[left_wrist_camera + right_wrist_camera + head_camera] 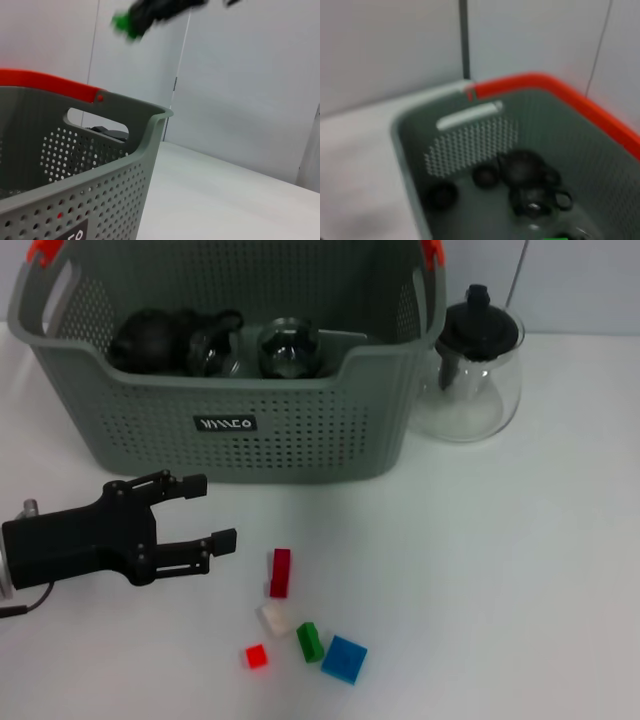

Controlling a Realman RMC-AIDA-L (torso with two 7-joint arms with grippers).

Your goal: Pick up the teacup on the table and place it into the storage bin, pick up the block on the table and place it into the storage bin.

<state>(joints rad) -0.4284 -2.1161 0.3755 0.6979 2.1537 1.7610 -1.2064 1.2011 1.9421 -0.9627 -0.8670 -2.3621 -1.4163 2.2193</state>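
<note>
The storage bin [300,445] stands at the back of the table; it also shows in the left wrist view [125,165] and the right wrist view [470,142]. Inside lie dark tea ware [165,340] and a round glass piece [290,348] that may be the teacup. Several small blocks lie in front: red [280,572], white [275,618], green [309,641], blue [343,658]. My left gripper [215,512] hovers open, left of the blocks. My right gripper [150,12] is a dark blur high above the bin with a green block [122,22] at its tip.
A glass teapot with a black lid [470,365] stands right of the bin. A tiny red cube [256,656] lies near the front edge. A white wall rises behind the table.
</note>
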